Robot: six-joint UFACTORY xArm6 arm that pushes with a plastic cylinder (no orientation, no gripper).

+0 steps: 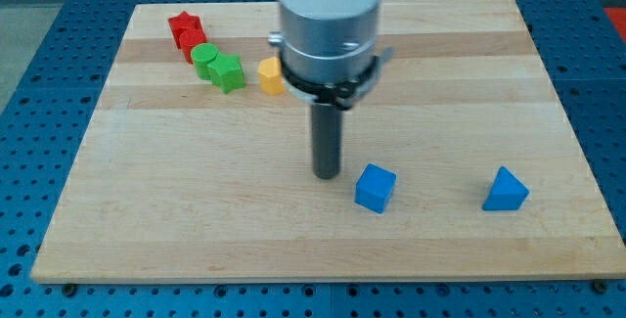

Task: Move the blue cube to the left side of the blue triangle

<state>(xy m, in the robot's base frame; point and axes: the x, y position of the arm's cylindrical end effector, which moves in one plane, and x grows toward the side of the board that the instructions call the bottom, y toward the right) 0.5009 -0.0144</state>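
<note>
The blue cube (375, 187) lies on the wooden board (196, 210) toward the view's bottom, right of centre. The blue triangle (505, 190) lies further to the view's right, level with the cube, with a clear gap between them. My tip (326, 174) rests on the board just to the upper left of the blue cube, a small gap away from it. The arm's wide silver body hangs over the middle of the board.
At the view's top left lie a red star (184, 26) with another red block (193, 48) below it, a green cylinder (203, 59), a green star (228, 71) and a yellow block (269, 75) partly hidden by the arm.
</note>
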